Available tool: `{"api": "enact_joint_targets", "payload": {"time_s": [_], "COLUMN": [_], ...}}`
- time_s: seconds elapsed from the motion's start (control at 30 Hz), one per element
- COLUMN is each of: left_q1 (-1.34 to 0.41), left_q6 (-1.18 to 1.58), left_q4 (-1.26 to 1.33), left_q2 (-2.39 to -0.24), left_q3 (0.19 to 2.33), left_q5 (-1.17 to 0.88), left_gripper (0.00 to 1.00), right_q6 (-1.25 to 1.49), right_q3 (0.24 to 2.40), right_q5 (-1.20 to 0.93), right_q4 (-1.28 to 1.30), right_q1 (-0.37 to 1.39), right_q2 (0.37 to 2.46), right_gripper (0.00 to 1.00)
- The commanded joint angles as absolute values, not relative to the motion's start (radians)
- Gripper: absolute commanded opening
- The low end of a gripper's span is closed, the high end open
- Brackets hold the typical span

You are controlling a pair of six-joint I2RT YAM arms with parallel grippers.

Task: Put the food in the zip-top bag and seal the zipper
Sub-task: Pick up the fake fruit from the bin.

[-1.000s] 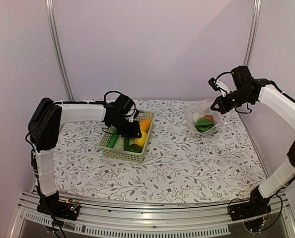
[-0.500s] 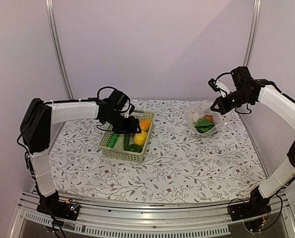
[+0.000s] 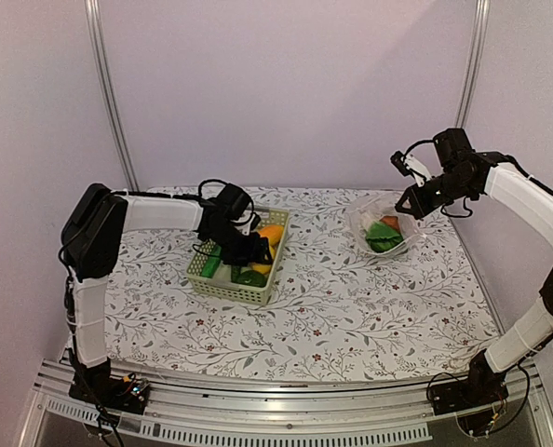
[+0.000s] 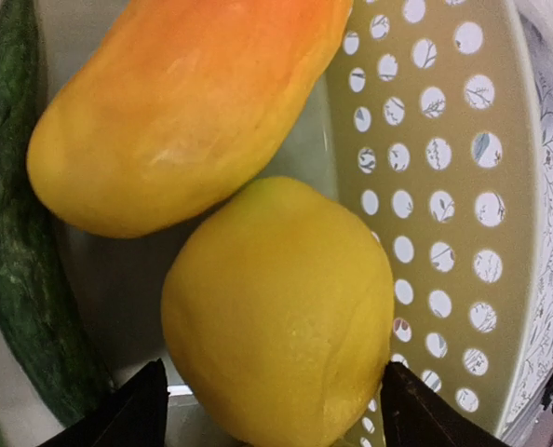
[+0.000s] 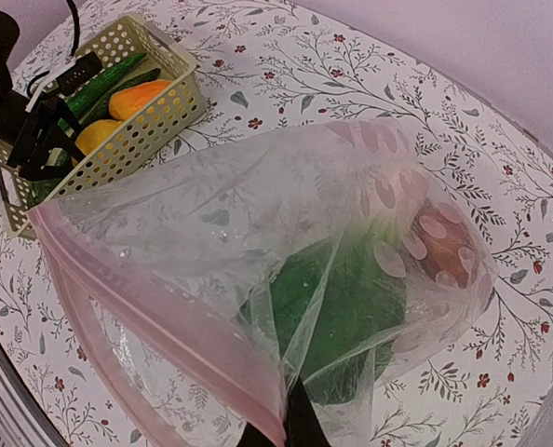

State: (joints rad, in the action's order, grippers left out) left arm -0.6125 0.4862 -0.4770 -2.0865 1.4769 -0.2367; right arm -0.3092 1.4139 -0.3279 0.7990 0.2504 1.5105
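Observation:
My left gripper [image 3: 251, 250] is down inside the pale green basket [image 3: 222, 289]. Its fingers [image 4: 146, 410] stand open on either side of a yellow lemon [image 4: 276, 307]. An orange-yellow piece [image 4: 183, 102] and a green cucumber [image 4: 16, 233] lie beside the lemon. My right gripper [image 3: 409, 207] is shut on the mouth edge of the clear zip-top bag [image 5: 221, 214] and holds it lifted at the back right. The pinkish zipper [image 5: 165, 307] is open. Leafy green food [image 5: 342, 298] and a brown piece [image 5: 439, 247] are inside the bag.
The basket [image 5: 146, 121] stands at the left-centre of the floral tablecloth [image 3: 351, 307], and the bag [image 3: 384, 228] is at the back right. Purple walls and two metal posts close the back. The basket wall [image 4: 444, 186] is close on the lemon's right.
My left gripper opened wider and came down a little with its fingers around the lemon. The right gripper and bag barely shifted.

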Motion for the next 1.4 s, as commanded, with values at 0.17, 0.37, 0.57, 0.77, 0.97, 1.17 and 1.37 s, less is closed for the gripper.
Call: {"api": "enact_joint_targets", "payload": {"time_s": [0.17,0.37,0.57,0.77,0.97,1.17,1.37], "left_q1": [-0.608,-0.605,-0.595,-0.608,-0.677,-0.799,-0.907], "left_q6": [0.485,0.451,0.383,0.364,0.347,0.287,0.234], "left_q4": [-0.461,-0.517,-0.573,-0.534,-0.458,-0.277,-0.138], "left_q2": [-2.136,-2.069,-1.975,-1.879,-1.836,-1.804,-1.834], "left_q3": [1.549,1.551,1.541,1.562,1.635,1.649,1.685], "left_q5": [-0.229,-0.183,-0.111,-0.138,-0.147,-0.198,-0.284], "left_gripper": [0.63,0.55,0.54,0.51,0.49,0.46,0.45], "right_q6": [-0.316,-0.319,-0.322,-0.322,-0.322,-0.323,-0.322], "right_q3": [1.402,1.399,1.382,1.385,1.387,1.402,1.429], "right_q5": [-0.341,-0.337,-0.335,-0.346,-0.354,-0.37,-0.377], "right_q4": [0.789,0.79,0.781,0.787,0.788,0.797,0.815], "right_q1": [0.255,0.255,0.255,0.256,0.256,0.258,0.263], "right_q2": [1.478,1.476,1.469,1.466,1.467,1.473,1.483], "right_gripper": [0.0,0.0,0.0,0.0,0.0,0.0,0.0]}}
